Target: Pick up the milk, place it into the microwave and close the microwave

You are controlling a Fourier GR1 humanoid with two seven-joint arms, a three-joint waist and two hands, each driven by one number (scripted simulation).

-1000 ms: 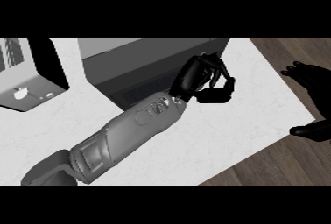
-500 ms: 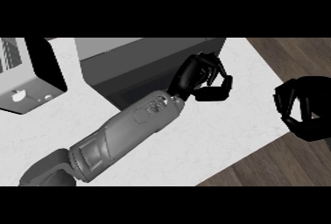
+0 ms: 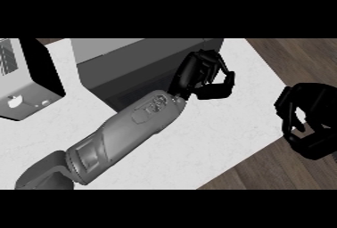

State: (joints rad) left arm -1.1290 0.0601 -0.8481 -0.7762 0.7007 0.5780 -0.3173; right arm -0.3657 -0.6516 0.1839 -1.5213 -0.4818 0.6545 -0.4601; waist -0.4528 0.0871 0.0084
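Observation:
The microwave (image 3: 141,67) is a dark grey box at the back of the white counter (image 3: 223,129). I cannot see its inside, and no milk shows anywhere. My left forearm crosses the counter from the lower left. My left hand (image 3: 201,78) sits at the microwave's near right corner with its fingers curled and nothing visible in them. My right hand (image 3: 309,120) hangs at the view's right, over the counter's edge, also curled. Only a pale patch of counter shows between its fingers.
A light grey appliance (image 3: 23,95) with a black panel stands at the left edge, beside the microwave. Dark wood floor (image 3: 289,178) lies beyond the counter's right and lower edges.
My right hand has come in from the right edge toward the counter and gone from spread fingers to curled. The left hand stays at the microwave's corner.

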